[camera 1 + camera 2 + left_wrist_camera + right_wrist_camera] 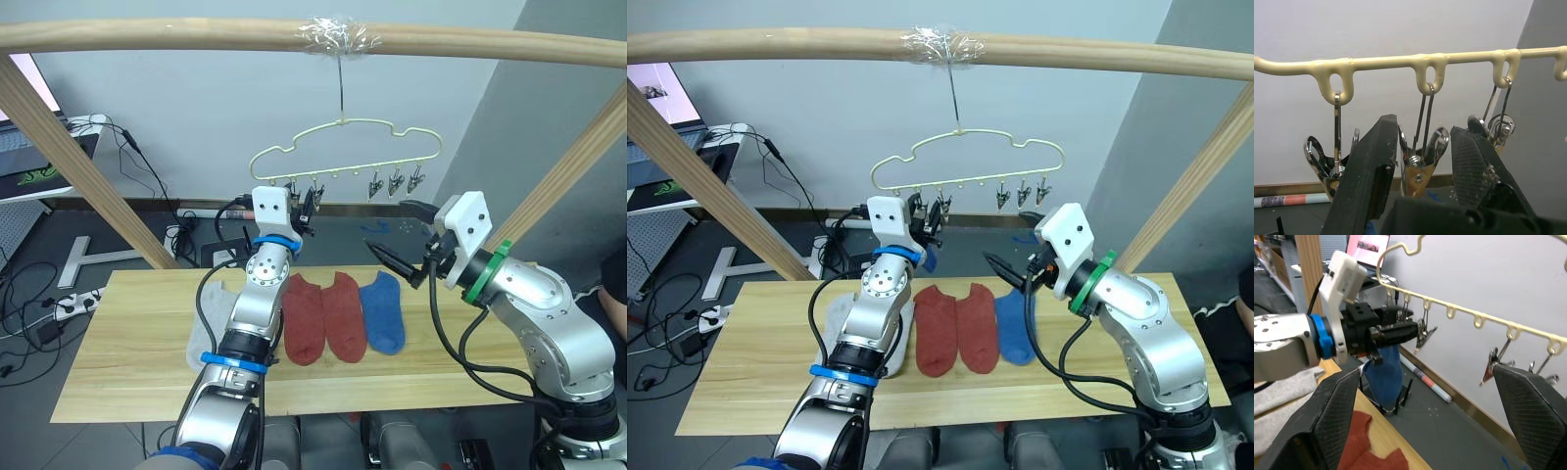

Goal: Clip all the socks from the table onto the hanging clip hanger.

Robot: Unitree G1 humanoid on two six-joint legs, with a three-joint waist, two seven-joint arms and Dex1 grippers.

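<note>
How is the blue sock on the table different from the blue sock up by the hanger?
The lower blue sock lies flat on the table beside the red socks. The raised blue sock dangles under the left gripper, near the clip hanger. Both are blue.

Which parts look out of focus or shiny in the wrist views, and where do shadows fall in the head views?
Left wrist view: the near black fingers look soft and the metal clips glint. Right wrist view: the near fingers are blurred. Left eye view: soft shadows lie on the table beside the left arm.
</note>
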